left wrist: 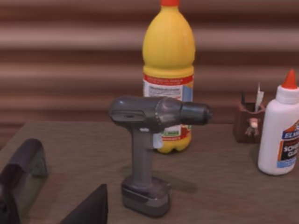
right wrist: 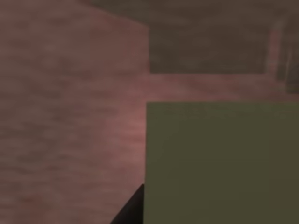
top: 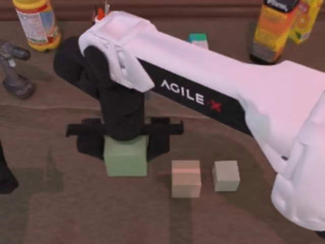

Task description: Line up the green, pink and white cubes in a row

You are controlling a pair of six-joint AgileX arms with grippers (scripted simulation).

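Brown wooden table [top: 61, 213] with a slatted wall behind, clutter pushed to the back edge. The big white AgileX right arm reaches in from the right of the top view, and its right gripper [top: 124, 147] sits right over the green cube [top: 126, 158]. A black finger shows on each side of the cube, close against it — looks like it's gripping, but I can't tell for sure. The right wrist view is filled by that green face only at the lower right. The left arm is parked off the left edge; its wrist camera just stares at the drill [left wrist: 149, 149], the yellow bottle [left wrist: 168, 74] and a glue bottle [left wrist: 280, 130], and I can't tell its finger state.

My read: the green cube is the last one being set in line, since the pink cube [top: 186, 178] and white cube [top: 226, 176] already sit side by side to its right. Next move would be carrying the green cube toward the front and lowering it into line before letting go.

Count: three cubes — one green, one pink, one white.
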